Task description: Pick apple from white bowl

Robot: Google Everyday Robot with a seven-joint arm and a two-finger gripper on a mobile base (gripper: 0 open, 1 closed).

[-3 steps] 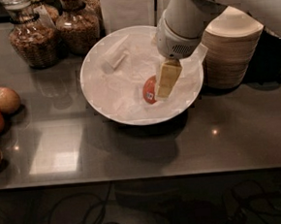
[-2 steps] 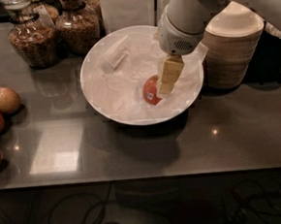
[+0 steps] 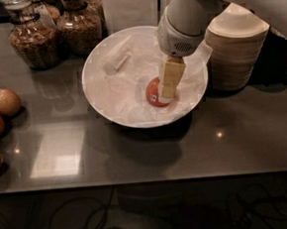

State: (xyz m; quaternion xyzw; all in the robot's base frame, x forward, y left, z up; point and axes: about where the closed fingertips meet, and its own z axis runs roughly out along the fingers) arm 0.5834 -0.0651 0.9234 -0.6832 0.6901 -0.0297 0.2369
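Note:
The apple (image 3: 153, 94) is small and red-orange, with a white-and-dark sticker on its near side. It lies in the right half of the wide white bowl (image 3: 98, 97), which is lined with crinkled white paper. My gripper (image 3: 168, 88) reaches down from the upper right into the bowl. Its beige tip is right at the apple and covers the apple's right side. The arm's white wrist (image 3: 181, 26) hangs over the bowl's far right rim.
A stack of beige paper bowls (image 3: 236, 47) stands right of the white bowl. Glass jars (image 3: 33, 38) of dry food stand at the back left. Three paler apples (image 3: 3, 101) lie at the left edge. A folded white paper piece (image 3: 118, 59) lies in the bowl's far left.
The gripper has shifted only slightly, a little down and left against the apple. The apple and the bowl have stayed where they were.

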